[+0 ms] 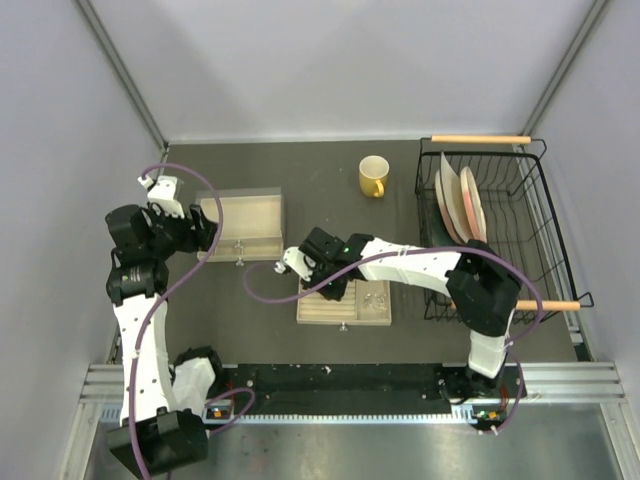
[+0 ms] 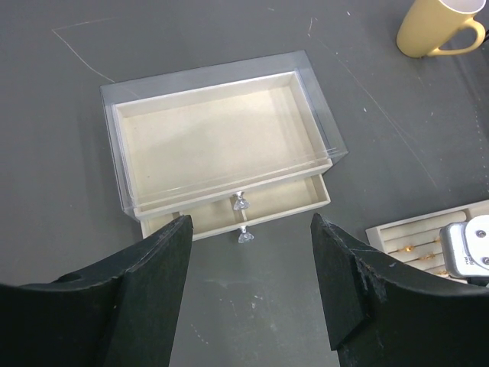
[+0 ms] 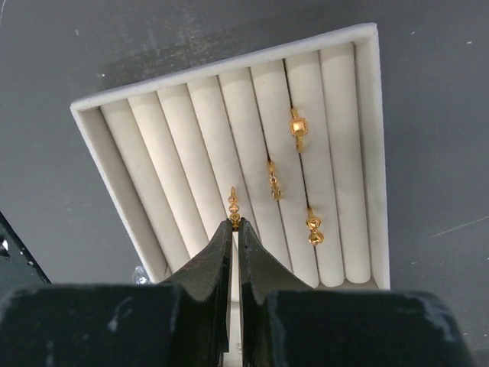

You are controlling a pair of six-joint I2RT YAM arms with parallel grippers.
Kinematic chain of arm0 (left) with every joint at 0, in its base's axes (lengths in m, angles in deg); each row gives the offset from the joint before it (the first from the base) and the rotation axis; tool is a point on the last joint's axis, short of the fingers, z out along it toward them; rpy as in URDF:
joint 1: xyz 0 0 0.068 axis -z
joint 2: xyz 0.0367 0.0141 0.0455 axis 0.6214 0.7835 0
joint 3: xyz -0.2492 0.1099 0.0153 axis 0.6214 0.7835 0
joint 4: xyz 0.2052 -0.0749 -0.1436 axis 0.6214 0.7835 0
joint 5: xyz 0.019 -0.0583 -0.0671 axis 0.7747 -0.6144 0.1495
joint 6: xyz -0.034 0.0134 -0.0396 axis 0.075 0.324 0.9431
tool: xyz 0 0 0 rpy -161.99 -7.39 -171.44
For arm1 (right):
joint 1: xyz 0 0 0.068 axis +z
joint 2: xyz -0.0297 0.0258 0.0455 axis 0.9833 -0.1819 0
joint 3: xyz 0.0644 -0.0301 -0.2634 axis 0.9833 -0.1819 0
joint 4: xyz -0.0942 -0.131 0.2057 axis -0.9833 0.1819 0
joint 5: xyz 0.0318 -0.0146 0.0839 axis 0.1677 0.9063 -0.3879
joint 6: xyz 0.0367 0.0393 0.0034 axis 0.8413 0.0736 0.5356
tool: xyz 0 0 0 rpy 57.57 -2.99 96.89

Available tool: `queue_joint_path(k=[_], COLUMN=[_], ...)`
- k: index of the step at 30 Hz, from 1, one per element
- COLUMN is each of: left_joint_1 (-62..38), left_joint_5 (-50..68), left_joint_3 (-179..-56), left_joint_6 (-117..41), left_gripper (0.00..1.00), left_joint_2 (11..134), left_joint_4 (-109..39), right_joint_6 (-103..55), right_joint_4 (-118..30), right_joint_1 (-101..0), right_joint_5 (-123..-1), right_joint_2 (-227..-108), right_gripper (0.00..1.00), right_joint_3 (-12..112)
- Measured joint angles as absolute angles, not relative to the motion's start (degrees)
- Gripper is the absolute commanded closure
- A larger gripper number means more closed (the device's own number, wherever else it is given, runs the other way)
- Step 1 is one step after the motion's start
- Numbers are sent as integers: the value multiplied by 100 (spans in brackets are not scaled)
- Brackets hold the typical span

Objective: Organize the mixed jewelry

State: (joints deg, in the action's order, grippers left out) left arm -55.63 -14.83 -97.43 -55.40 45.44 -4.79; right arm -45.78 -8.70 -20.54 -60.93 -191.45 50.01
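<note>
A cream slotted ring tray (image 3: 153, 145) lies under my right gripper (image 3: 235, 223). Three gold rings (image 3: 298, 126) stand in its right-hand slots. My right gripper's jaws are pinched together on a fourth gold ring (image 3: 234, 205), which stands in a middle slot. In the top view the right gripper (image 1: 327, 285) is over the tray's left part (image 1: 372, 318), and a small silvery cluster (image 1: 376, 298) lies on the tray's right part. My left gripper (image 2: 252, 294) is open and empty, high up at the left edge of the drawer box (image 2: 221, 138).
The clear-lidded cream drawer box (image 1: 243, 225) has its lower drawer slightly pulled out, with crystal knobs (image 2: 245, 236). A yellow mug (image 1: 373, 176) stands at the back. A black wire dish rack (image 1: 520, 200) with plates fills the right side.
</note>
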Motion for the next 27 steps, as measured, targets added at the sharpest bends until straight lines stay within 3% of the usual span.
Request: queue_joint_path(k=[27], left_joint_1=[-5614], left_joint_5=[-1739], left_joint_3=[-9730], left_joint_6=[-5583], left_gripper=[32], left_joint_2=[4636], left_joint_4=[-476], right_joint_6=[-4737], right_joint_4=[-1023], right_joint_1=[-2036], right_joint_5=[-5943], right_joint_2=[-19363], right_gripper=[100], right_joint_3=[5081])
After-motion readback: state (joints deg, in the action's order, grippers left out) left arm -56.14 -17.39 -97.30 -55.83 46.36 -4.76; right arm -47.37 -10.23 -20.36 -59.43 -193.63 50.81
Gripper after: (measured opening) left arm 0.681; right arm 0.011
